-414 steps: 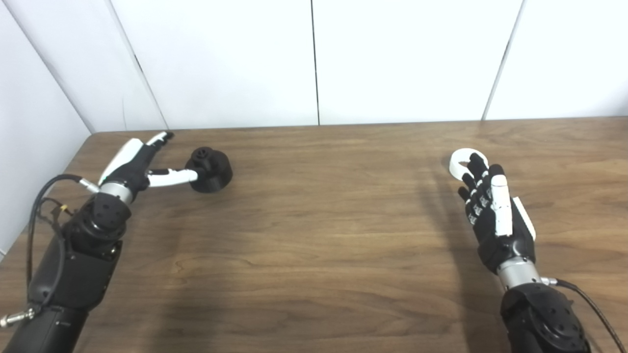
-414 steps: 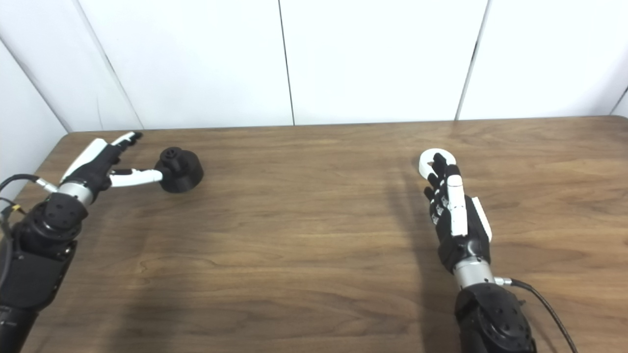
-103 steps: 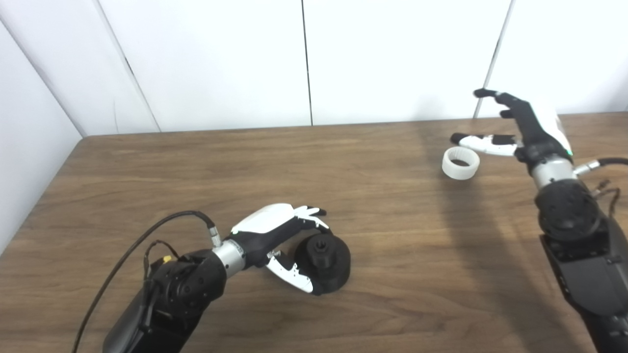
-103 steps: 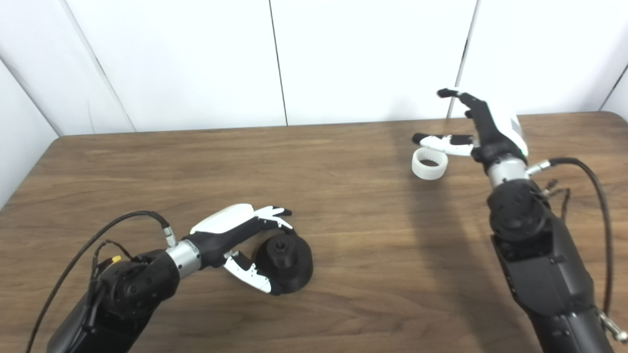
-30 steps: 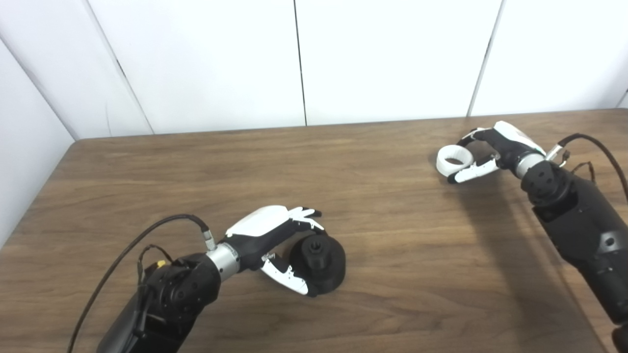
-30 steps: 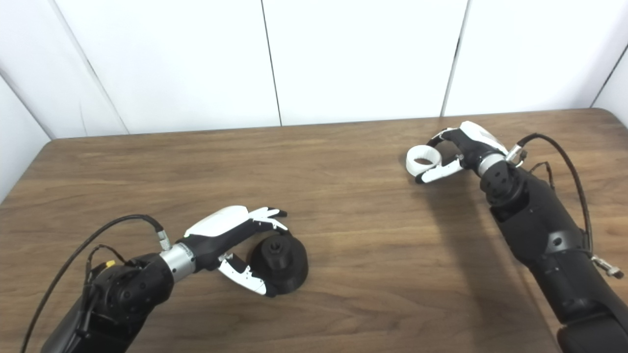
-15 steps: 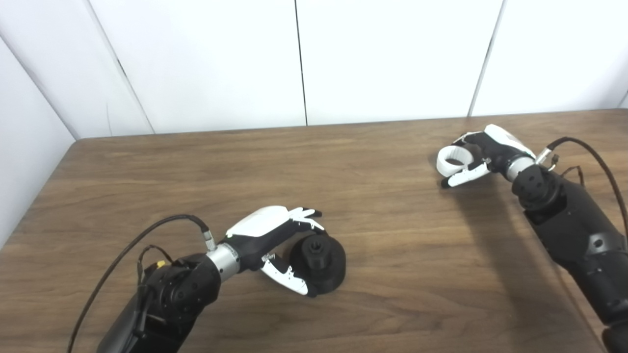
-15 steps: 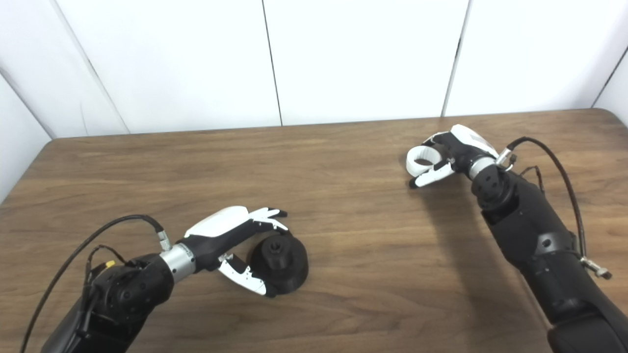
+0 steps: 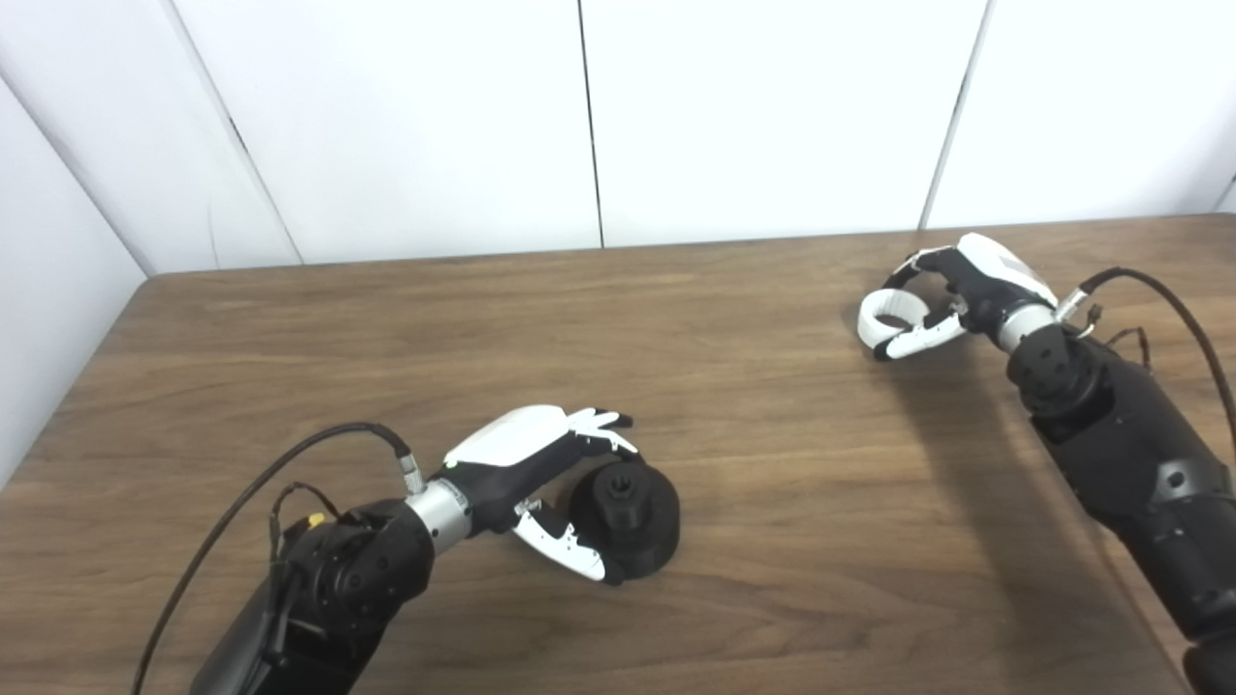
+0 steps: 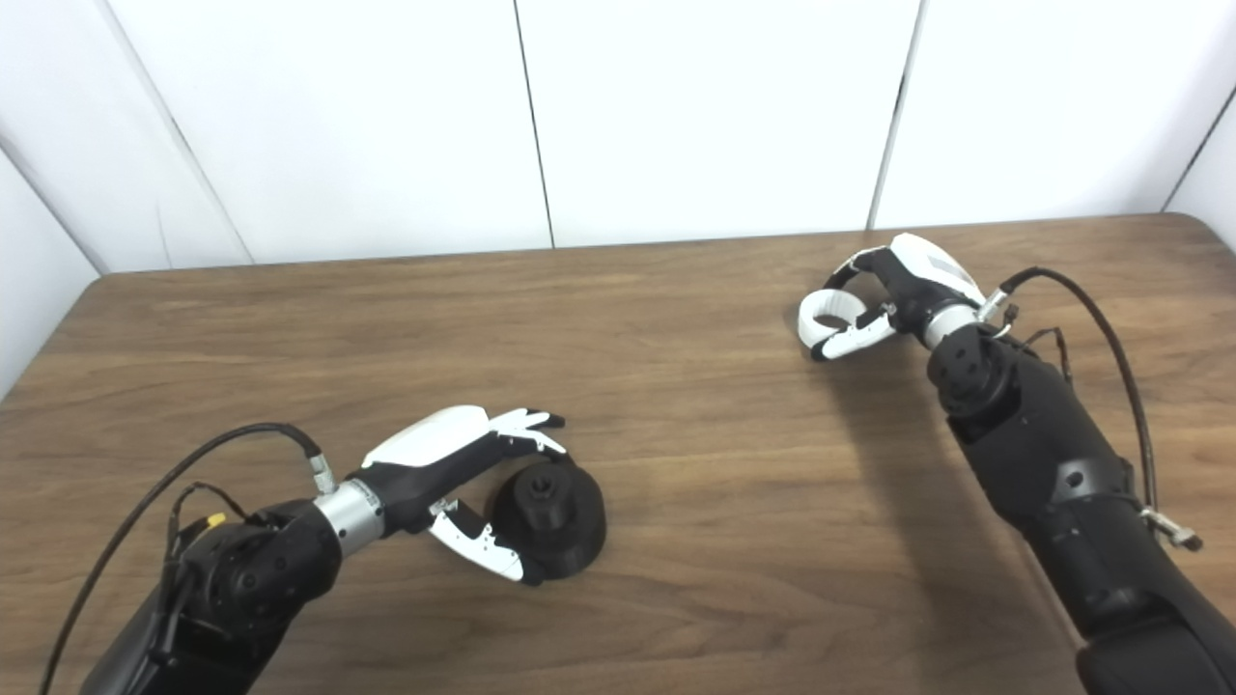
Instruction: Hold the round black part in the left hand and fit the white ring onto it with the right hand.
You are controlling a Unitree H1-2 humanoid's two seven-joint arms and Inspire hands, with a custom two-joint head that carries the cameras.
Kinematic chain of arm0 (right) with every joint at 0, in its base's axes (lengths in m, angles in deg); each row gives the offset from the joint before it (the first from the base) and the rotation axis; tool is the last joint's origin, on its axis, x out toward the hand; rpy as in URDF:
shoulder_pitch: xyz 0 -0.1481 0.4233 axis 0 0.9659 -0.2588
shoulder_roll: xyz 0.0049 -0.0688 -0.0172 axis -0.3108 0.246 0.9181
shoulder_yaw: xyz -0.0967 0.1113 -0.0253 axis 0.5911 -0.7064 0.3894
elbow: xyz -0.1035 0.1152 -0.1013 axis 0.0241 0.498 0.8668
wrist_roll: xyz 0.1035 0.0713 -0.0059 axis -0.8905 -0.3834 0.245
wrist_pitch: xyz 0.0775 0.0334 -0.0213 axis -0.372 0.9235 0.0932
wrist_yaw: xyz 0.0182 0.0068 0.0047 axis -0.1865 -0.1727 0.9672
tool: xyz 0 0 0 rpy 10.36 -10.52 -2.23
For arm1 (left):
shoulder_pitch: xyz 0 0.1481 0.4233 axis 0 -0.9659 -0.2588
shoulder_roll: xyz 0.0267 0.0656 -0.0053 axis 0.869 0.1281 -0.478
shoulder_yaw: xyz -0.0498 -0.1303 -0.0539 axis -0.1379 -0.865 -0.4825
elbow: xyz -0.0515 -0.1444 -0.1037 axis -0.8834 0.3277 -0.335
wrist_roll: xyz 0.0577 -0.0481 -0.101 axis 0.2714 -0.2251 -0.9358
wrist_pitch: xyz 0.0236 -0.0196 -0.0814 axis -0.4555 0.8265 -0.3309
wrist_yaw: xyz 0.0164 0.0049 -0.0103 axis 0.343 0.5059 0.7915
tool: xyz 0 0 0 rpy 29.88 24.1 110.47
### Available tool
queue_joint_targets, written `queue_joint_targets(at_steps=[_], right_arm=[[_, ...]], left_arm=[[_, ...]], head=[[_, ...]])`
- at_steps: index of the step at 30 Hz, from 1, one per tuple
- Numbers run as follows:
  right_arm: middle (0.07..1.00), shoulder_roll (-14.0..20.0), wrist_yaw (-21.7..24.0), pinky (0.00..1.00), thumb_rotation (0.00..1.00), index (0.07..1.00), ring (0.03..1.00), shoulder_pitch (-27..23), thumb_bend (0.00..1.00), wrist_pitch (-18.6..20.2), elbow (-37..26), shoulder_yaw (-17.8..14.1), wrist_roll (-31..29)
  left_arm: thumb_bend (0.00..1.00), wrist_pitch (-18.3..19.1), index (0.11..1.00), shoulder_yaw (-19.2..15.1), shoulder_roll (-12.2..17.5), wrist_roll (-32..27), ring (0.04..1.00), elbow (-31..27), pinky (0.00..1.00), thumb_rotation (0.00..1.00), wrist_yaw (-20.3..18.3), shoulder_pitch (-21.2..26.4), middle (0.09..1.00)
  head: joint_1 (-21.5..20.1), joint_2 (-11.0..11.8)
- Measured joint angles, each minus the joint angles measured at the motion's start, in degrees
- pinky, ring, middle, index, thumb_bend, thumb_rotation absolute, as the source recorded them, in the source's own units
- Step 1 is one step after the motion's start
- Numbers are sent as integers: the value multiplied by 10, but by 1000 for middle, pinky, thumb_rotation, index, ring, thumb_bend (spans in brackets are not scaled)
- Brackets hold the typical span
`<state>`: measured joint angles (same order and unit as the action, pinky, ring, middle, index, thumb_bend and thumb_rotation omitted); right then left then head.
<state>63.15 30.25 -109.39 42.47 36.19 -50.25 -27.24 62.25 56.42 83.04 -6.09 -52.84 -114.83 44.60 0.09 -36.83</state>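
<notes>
The round black part (image 9: 630,517), a dome with a small hub on top, rests on the wooden table (image 9: 772,541) near the front, left of centre. My left hand (image 9: 526,461) is shut on it: the fingers lie over its far side and the thumb presses its near side. The white ring (image 9: 890,317) lies flat on the table at the far right. My right hand (image 9: 969,285) is closed around it, with its fingers (image 10: 850,270) arched over the far rim and the thumb against the near side. The two parts are far apart.
White wall panels (image 9: 599,125) stand just behind the table's back edge. Bare wood (image 10: 695,386) lies between the two hands. Cables (image 10: 1110,328) trail from both wrists. The table's left edge (image 9: 68,405) runs near my left arm.
The right hand came down from above the ring and closed around it; in the last half second it shifted slightly back. The left hand and black part have not moved.
</notes>
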Motion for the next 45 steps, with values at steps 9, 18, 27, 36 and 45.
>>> queue_joint_targets(at_steps=[9,18,27,36,45], right_arm=[[887,0,-3,777,146,509,943,0,545,-9,0,-7,-3],[880,0,-9,803,142,493,941,0,522,-18,5,-13,-5],[878,0,-9,791,142,493,939,2,522,-18,3,-16,-7],[879,0,-8,797,143,493,939,5,522,-18,-12,-19,-9],[876,2,10,793,142,493,934,12,523,-15,-77,-20,-9]], left_arm=[[947,0,762,-1,0,-1,1000,0,878,328,0,0,981],[945,0,759,-1,0,-2,1000,0,880,316,0,0,979],[942,1,761,-1,0,-3,1000,0,872,318,0,0,981],[944,1,761,0,0,-2,1000,0,882,317,0,0,980],[947,1,760,1,-3,2,1000,1,881,315,2,1,977]], head=[[-1,0],[2,-2],[2,-2],[2,-1],[4,0]])
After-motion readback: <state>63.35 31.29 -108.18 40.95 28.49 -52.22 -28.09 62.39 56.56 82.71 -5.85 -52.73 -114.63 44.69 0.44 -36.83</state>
